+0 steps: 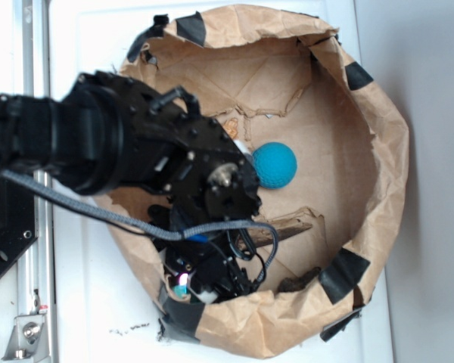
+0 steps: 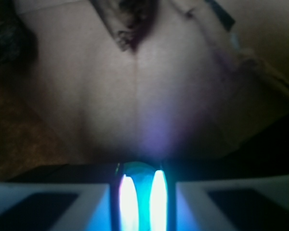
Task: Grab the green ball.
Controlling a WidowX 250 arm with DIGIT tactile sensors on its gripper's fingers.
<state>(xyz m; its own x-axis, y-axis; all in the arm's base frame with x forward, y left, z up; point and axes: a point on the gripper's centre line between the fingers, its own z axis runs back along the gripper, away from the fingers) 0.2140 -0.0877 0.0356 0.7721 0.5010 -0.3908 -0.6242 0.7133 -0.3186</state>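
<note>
White tabletop carries a brown paper nest where the gripper sits low at its near left wall, clenched on the green ball, with the blue ball well apart mid-nest.

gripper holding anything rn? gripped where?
Looks like it: the gripper has a small greenish round thing, probably the green ball, between its fingers, pinched at its sides. The glare hides detail.
</note>
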